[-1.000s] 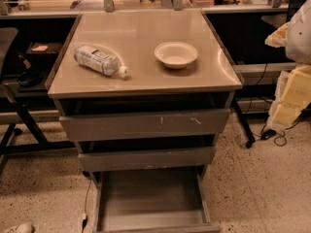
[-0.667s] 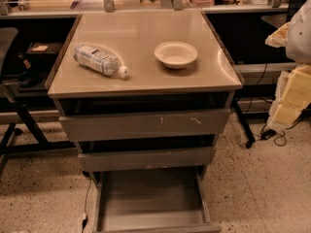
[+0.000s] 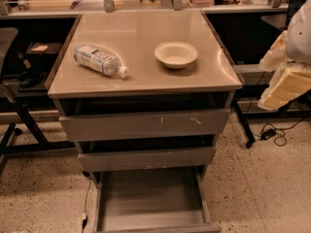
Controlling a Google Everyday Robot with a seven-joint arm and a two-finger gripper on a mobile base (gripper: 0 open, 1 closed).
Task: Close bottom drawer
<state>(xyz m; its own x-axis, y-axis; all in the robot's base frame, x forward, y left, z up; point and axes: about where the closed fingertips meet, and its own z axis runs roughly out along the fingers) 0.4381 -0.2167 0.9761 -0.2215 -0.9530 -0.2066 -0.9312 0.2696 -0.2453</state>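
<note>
The bottom drawer of the grey-brown metal cabinet is pulled far out toward me. Its shallow tray shows nothing inside, and its front edge lies at the bottom border of the view. Above it, the mid-width drawer front and the widest, scratched drawer front each stand slightly out. My gripper is the pale cream and white shape at the right edge. It is right of the cabinet higher than the cabinet top and touches nothing on it.
On the cabinet top lie a plastic bottle on its side and a white bowl. A chair base stands at the left. A table leg on a caster and cables are at the right. The floor is speckled.
</note>
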